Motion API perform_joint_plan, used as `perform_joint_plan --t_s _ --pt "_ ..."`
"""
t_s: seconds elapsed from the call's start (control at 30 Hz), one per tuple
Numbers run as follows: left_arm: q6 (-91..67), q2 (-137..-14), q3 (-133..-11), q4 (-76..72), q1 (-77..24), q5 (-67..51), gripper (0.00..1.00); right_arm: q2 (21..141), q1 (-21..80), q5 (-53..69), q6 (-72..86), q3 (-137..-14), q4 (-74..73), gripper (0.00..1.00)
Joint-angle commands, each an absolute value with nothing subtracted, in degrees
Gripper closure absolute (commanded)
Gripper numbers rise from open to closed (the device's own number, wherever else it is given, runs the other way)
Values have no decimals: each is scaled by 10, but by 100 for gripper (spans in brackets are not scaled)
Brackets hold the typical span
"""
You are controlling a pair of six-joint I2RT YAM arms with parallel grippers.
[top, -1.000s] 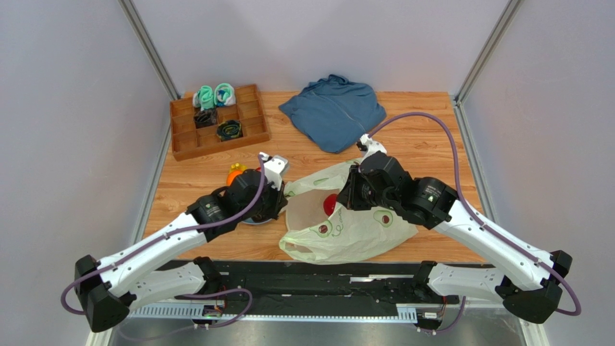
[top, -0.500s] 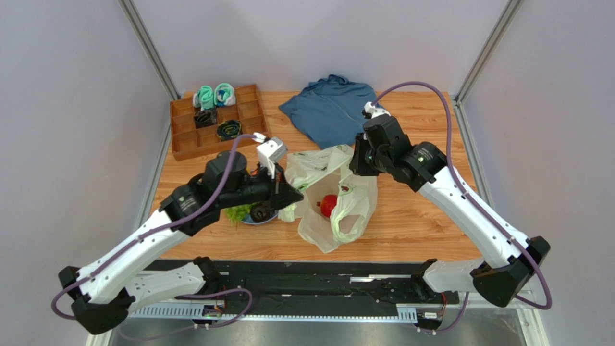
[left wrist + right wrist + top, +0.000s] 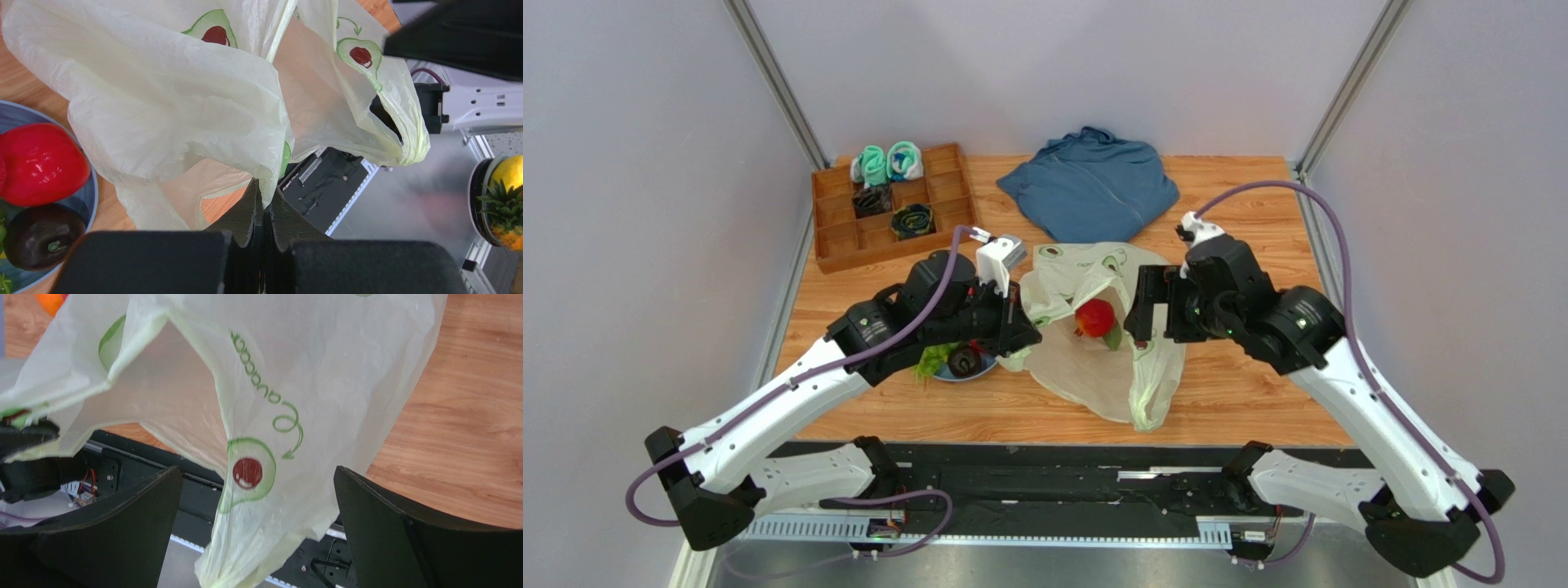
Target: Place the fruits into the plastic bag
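Starting at the far left of the left wrist view, a blue plate (image 3: 92, 187) sits on the wood to the left of the left gripper (image 3: 263, 211) and below its fingertips. On it lie a red fruit (image 3: 37, 162) and, closer to the gripper body, a dark avocado (image 3: 42, 236). From above, a leafy green clump beside them looks like lettuce.

The left fingers (image 3: 245, 214) are pressed tightly together, clamped on a fold of the plastic bag (image 3: 172, 104). From that pinch the pale-green film fans out beyond the fingertips, its avocado prints facing the camera.

In the overhead view the bag is spread on the table (image 3: 1247, 245) between the two grippers. A second red fruit (image 3: 1093, 319) sits in its mouth, to the right of the left fingertips and just left of the right ones.

The right gripper (image 3: 258, 520) has its fingers (image 3: 123, 527) spread wide apart. A printed side of the bag hangs loose in the gap between them, gripped by neither. Past the bag's upper edge, beyond the finger on the left of that view, a bit of an orange (image 3: 49, 301) shows, and bare wood lies beyond the other finger.
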State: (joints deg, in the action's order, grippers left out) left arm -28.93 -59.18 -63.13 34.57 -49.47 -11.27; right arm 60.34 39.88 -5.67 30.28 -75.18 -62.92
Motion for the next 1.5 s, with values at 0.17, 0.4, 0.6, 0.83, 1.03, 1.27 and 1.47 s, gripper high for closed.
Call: perform_joint_plan --t_s 0.17,0.4,0.6,0.83,1.03,1.27,1.47 --pt "-343 -627 -680 338 -484 -72 100 536 465 -46 407 -759 -747 0" --pt "-351 -634 -692 344 -482 -62 100 503 592 -37 520 -702 -691 3" --pt "-359 -631 -696 354 -480 -58 100 505 684 -96 567 -680 -608 10" --pt "-369 -620 -693 358 -479 -55 100 541 742 -189 541 -660 -575 15" --pt "-374 -611 -694 366 -479 -55 100 562 775 -256 528 -633 -558 19" --pt "-379 -604 -695 370 -479 -52 100 589 823 -340 540 -602 -550 35" --pt "-381 -603 -700 374 -476 -47 100 592 826 -368 534 -599 -560 66"
